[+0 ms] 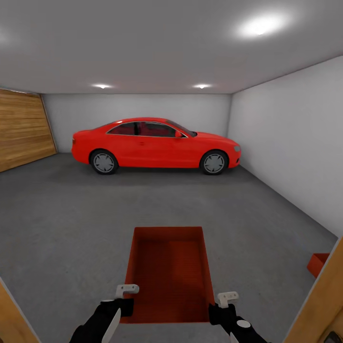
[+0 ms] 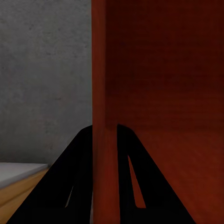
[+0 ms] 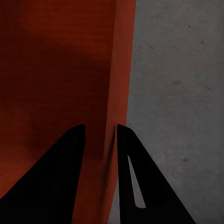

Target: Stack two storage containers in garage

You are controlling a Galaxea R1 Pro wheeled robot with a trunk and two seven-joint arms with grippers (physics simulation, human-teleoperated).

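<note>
A rust-red open-top storage container (image 1: 169,271) hangs in front of me over the dark grey concrete floor (image 1: 71,228) of the garage. My left gripper (image 1: 125,296) is shut on its near left wall, and the wrist view has that wall (image 2: 105,93) pinched in my left gripper (image 2: 105,135). On the near right wall my right gripper (image 1: 224,305) is shut too, and the wall (image 3: 119,70) runs through my right gripper (image 3: 100,133). A corner of the second storage container (image 1: 318,263) rests on the floor at the right, mostly hidden by a door frame.
A red car (image 1: 155,145) is parked across the back of the garage. Honey-coloured wooden panel doors (image 1: 21,128) line the left wall and a white wall (image 1: 295,143) runs along the right. Wooden door frame edges (image 1: 319,300) stand close on both sides of me.
</note>
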